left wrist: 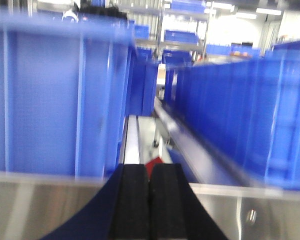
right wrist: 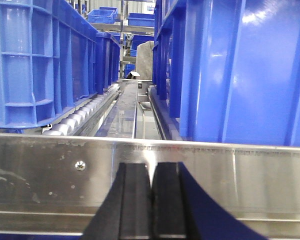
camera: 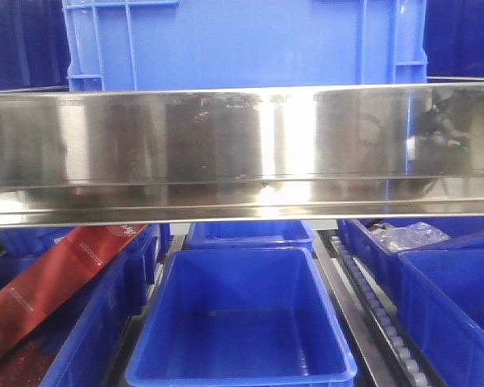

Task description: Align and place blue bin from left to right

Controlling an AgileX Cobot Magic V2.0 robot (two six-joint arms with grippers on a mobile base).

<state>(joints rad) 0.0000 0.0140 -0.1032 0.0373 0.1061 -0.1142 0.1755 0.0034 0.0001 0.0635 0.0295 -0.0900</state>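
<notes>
On the upper shelf level, behind the polished steel rail (camera: 242, 145), the blue bin (camera: 242, 44) stands upright with its ribbed front wall facing the exterior front camera, its long axis running left to right along the rail and its body sitting roughly centred in that view. In the left wrist view the left gripper (left wrist: 150, 200) points forward at the rail, its black pads pressed together with nothing between them; a light-blue crate wall (left wrist: 55, 95) rises just beyond the rail, ahead and to the left of it, though the picture is blurred. In the right wrist view the right gripper (right wrist: 151, 200) is likewise closed and empty, aimed into the roller lane (right wrist: 85, 112) between a lighter crate on its left (right wrist: 40, 65) and a darker blue crate on its right (right wrist: 240, 70). Which of these wrist-view crates is the bin seen from the front cannot be settled from the pictures, so the nearer arm cannot be named with confidence. In judgement, the coming move turns on the bin lying ahead of and above both grippers, past the rail. Below the shelf sit an open dark-blue tray (camera: 242, 322) and a red package (camera: 56, 278) with small white lettering too small to read. No brand or label is legible on any crate.
</notes>
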